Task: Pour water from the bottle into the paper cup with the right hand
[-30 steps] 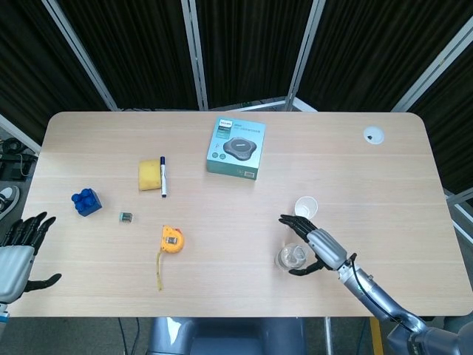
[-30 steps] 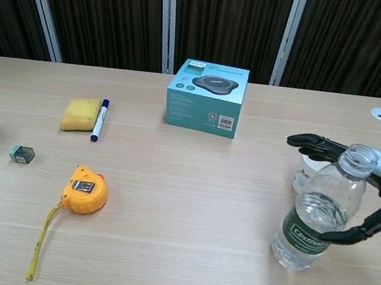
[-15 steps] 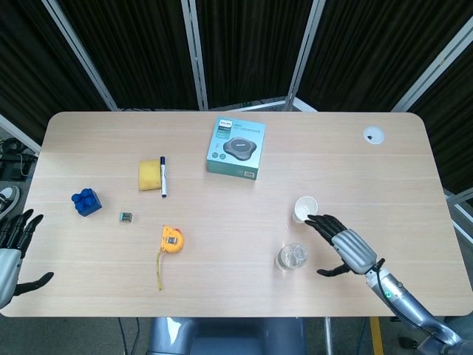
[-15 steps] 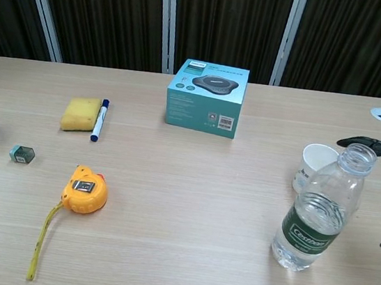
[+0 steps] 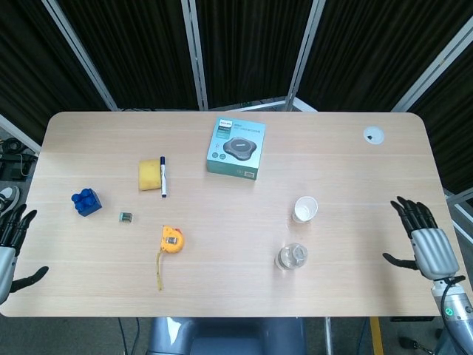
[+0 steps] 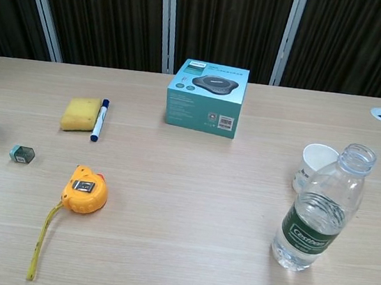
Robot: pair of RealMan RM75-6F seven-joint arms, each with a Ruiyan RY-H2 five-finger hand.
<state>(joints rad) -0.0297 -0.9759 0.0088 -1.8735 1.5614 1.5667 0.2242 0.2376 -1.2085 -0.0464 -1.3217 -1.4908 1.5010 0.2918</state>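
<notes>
Bottle (image 5: 292, 257) upright nr paper cup (image 5: 304, 208); right robot hand (image 5: 426, 245) well apart, fingers spread, empty.

Table (image 5: 355, 170): bottle (image 6: 319, 208), cup (image 6: 313, 166), box (image 6: 206, 97), tape measure (image 6: 84, 189).

Bright, even light from above fills both views, the table (image 5: 355, 163) looks pale with only small soft shadows under things, the curtains (image 6: 227, 21) behind stay very dark, and everything looks sharp.
</notes>
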